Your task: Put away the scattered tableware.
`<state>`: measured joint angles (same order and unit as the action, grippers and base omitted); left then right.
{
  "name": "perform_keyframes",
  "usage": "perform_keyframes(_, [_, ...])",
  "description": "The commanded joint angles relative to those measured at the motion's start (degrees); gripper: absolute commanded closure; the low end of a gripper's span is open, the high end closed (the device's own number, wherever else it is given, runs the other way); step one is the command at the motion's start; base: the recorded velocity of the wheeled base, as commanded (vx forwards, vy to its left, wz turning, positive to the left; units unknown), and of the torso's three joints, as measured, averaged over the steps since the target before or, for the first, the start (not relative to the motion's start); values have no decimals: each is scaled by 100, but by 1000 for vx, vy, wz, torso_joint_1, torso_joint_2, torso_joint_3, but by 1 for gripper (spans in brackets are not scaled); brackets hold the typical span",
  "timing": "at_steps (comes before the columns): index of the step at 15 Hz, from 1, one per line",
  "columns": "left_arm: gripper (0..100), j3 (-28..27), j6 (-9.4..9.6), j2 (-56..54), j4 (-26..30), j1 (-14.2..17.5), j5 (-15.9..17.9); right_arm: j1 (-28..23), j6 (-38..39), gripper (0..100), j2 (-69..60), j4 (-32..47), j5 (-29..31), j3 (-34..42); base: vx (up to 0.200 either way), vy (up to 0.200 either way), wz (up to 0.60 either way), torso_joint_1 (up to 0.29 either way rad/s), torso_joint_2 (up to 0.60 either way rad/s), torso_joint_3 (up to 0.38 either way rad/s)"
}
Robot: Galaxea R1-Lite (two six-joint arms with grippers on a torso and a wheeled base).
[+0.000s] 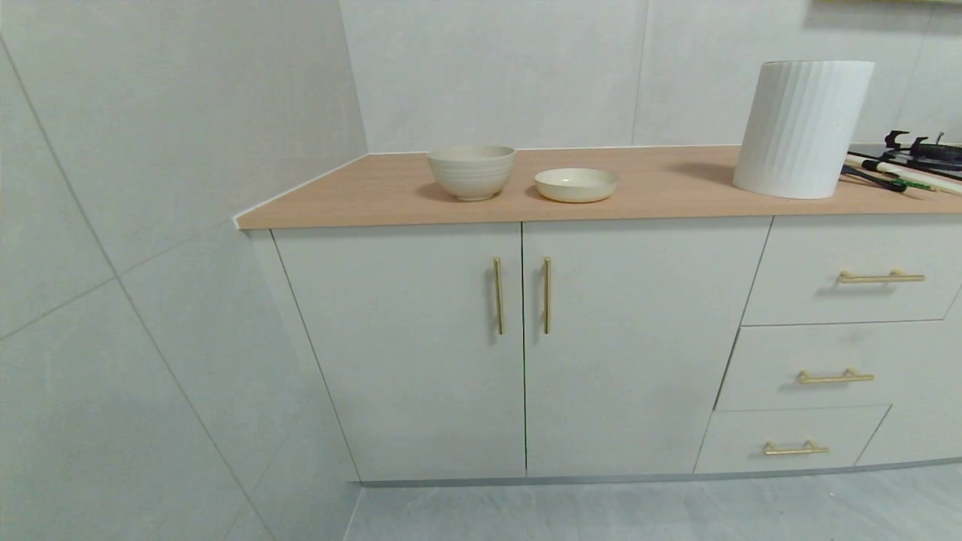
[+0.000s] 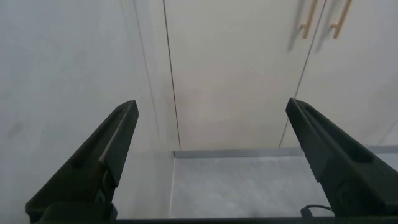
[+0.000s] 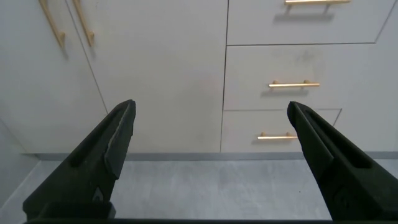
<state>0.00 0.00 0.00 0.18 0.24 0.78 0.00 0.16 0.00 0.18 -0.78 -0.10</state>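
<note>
Cream ribbed deep bowl (image 1: pixel 471 171) and pale shallow round dish (image 1: pixel 576 184) just beside it, upper middle of the head frame on the wooden surface (image 1: pixel 676 188), look light, stiff, slick and probably chippable, best pinched at the rim; left pincer (image 2: pixel 211 104) and right pincer (image 3: pixel 210 106) gape wide, empty.

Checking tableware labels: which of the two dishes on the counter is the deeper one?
The ribbed bowl on the left, with tall sides; the shallow dish to its right is low, wide and smooth.
</note>
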Motion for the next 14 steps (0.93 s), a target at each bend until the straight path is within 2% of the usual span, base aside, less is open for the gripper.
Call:
perform_keyframes(1, [0, 0, 0, 0, -1, 2, 1, 0, 2, 0, 0, -1, -1, 1, 200, 0, 0, 2, -2, 12])
perform_keyframes(11, [0, 0, 0, 0, -1, 2, -8, 0, -16, 0, 0, -9, 16, -17, 0, 0, 0, 0, 0, 0])
perform_keyframes(13, [0, 0, -9, 0, -1, 2, -8, 35, 468, 0, 132, -53, -45, -983, 0, 0, 0, 0, 0, 0])
perform_keyframes(14, [0, 0, 0, 0, -1, 2, -8, 158, 529, 0, 510, 52, -282, -1282, 0, 0, 0, 0, 0, 0])
